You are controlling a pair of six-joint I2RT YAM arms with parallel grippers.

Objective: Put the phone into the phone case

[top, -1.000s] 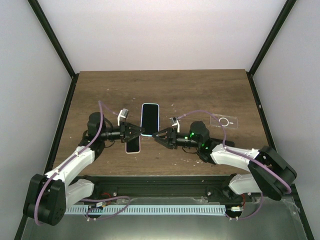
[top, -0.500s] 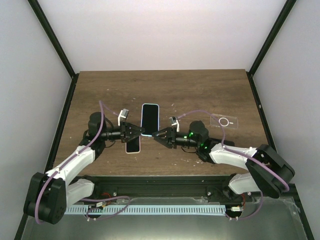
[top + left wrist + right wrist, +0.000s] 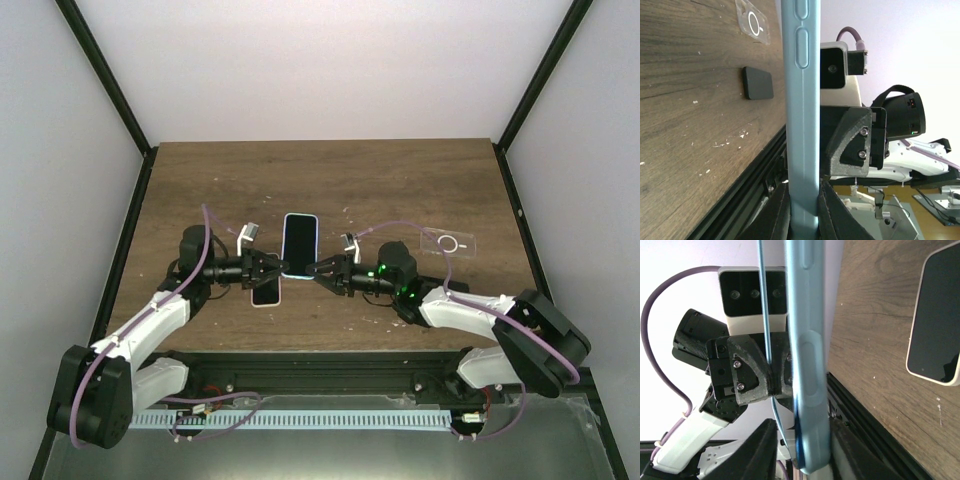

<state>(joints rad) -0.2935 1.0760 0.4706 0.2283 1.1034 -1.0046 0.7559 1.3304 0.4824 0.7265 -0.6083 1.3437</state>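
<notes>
Wood-grain counter (image 3: 400,180) fills the overhead view, closed in by white walls (image 3: 320,70) and black frame posts (image 3: 105,75). Toward its right side lies a clear sleeve (image 3: 450,243) printed with a ring, well apart from everything else. The phone (image 3: 265,293), dark screen up with a pale rim, lies flat on the counter near the middle, partly covered by the left jaws. Just beside it, farther back, is the light-blue phone case (image 3: 299,240); the left jaws and the right jaws meet it from either side at its near end. From the left wrist, the case runs edge-on up the middle, its button bumps facing the camera. Both dark fingers (image 3: 772,220) are pressed against its sides, so these jaws are clamped on the case. On the counter to its left are a small dark rectangular pad (image 3: 758,82) and the ring-printed sleeve beyond it; the right arm's wrist sits right behind the case. From the right wrist, the case again stands edge-on, still loose between that arm's fingers (image 3: 760,450). The phone lies on the counter at the right, apart from the case.
</notes>
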